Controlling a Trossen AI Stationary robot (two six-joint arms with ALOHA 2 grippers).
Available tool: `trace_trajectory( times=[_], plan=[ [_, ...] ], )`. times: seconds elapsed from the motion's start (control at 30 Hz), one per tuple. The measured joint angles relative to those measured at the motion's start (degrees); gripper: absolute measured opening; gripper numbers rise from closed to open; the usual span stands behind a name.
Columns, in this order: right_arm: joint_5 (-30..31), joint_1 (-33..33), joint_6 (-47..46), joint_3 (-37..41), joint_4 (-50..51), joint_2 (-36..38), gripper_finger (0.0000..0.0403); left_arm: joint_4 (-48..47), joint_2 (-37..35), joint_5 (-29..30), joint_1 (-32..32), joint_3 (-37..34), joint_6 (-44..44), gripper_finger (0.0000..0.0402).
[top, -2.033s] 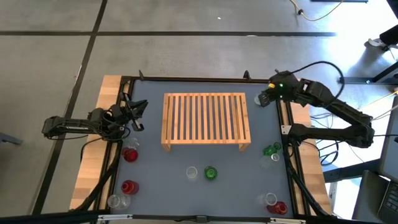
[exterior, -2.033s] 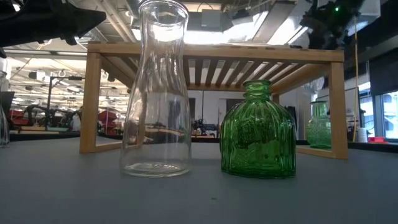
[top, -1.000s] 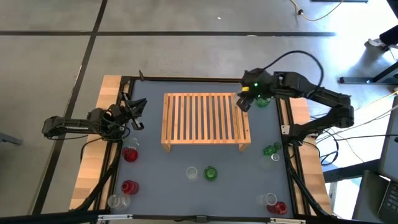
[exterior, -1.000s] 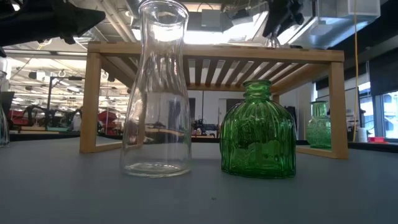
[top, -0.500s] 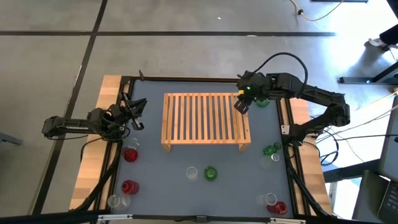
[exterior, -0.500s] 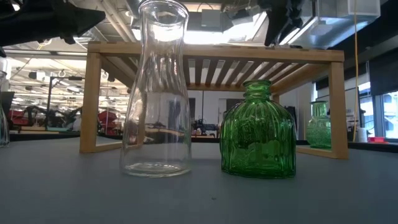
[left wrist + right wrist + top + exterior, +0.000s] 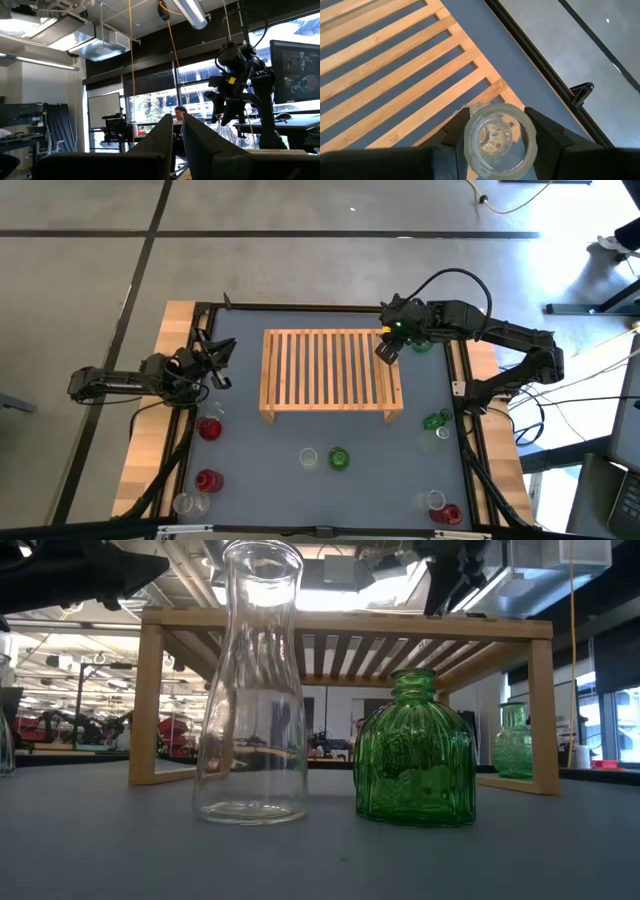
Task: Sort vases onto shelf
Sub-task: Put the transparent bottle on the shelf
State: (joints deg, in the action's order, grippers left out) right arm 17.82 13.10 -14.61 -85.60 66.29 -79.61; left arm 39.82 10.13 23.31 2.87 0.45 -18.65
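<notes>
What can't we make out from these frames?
- Clear vase in the right gripper: right wrist view shows its mouth but only part of its body.
- Whether that vase touches the shelf: high view too small, low view cuts it off at the top edge.
- Left gripper: left wrist view shows no table.

You've got pale, matt, smooth-sanded wood on the shelf [image 7: 331,372], slats and legs alike; the tall clear vase [image 7: 252,685] is plain glossy glass, the squat green vase [image 7: 415,752] ribbed and shiny, and the table [image 7: 320,850] under them looks matt grey, faintly textured
</notes>
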Motion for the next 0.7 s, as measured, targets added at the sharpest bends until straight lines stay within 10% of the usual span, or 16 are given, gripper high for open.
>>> trace_trajectory(
  times=[0.7],
  plan=[
    [0.1,0.0,0.0,-2.8,3.9,0.1,0.0143,0.1,0.0,0.0,0.0,0.0,0.0,0.0037]
  ],
)
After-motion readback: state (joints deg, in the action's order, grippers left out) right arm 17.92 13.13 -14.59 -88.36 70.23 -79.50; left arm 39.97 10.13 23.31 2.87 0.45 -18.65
